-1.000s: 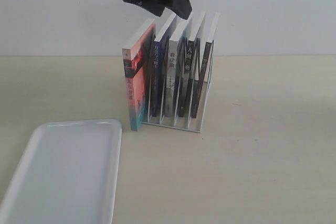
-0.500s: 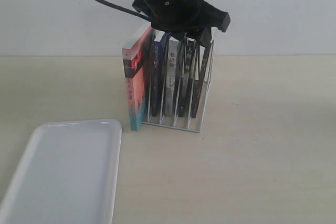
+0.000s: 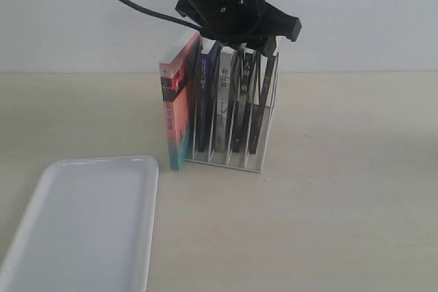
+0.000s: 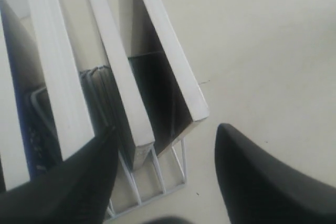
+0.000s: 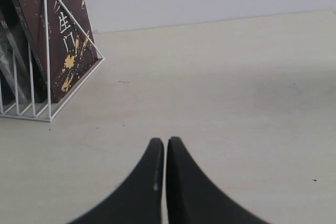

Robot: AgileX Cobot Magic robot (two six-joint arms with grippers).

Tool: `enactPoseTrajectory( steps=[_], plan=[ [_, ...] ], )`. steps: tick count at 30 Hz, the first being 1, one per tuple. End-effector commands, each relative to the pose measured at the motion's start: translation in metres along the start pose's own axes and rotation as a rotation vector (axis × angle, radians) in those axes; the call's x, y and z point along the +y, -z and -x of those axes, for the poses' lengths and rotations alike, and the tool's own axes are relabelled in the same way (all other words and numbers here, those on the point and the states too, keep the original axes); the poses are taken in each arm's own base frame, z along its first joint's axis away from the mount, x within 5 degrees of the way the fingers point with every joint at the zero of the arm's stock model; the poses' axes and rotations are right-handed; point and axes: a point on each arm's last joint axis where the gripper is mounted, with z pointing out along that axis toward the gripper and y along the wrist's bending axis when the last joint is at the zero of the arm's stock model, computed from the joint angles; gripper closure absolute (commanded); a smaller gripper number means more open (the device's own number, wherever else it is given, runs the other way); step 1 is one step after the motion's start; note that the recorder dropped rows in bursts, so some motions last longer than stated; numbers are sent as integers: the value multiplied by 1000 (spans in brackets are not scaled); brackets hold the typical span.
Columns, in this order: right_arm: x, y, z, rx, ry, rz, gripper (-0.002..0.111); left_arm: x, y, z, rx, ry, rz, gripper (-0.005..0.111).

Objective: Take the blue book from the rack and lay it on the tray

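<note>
The blue book [image 3: 204, 97] stands upright in the white wire rack [image 3: 264, 143], second from the left, next to a thick pink-and-teal book [image 3: 176, 111]. My left gripper [image 3: 252, 46] hangs over the rack's top, open. In the left wrist view its fingers [image 4: 79, 182] straddle the page edges of the two books at the rack's [image 4: 157, 182] right end, away from the blue book [image 4: 22, 124]. The white tray [image 3: 89, 223] lies empty at the front left. My right gripper [image 5: 166, 141] is shut and empty, low over the table beside the rack [image 5: 47, 51].
Three more books with grey and black spines [image 3: 245, 94] fill the other slots. A dark brown book with white lettering [image 5: 58, 40] is the outermost on the right. Bare beige table [image 3: 342, 189] extends right of and in front of the rack.
My left gripper has come down from above onto the tops of the books. It has hardly moved in the last half second. Books, rack and tray stay put.
</note>
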Motion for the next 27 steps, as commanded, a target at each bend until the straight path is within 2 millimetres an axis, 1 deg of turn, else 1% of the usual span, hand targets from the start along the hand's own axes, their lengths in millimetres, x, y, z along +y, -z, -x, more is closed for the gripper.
enactPoseTrajectory(
  steps=[1, 6, 17, 27],
  plan=[
    [0, 1, 2, -19, 10, 1, 107, -2, 1, 4, -43, 5, -2, 54],
    [0, 1, 2, -19, 10, 1, 107, -1, 0, 5, -48, -7, 10, 54],
    [0, 1, 2, -19, 10, 1, 107, 0, -25, -4, -14, -13, 18, 54],
    [0, 1, 2, -19, 10, 1, 107, 3, -29, -5, -14, -22, 51, 54]
  ],
)
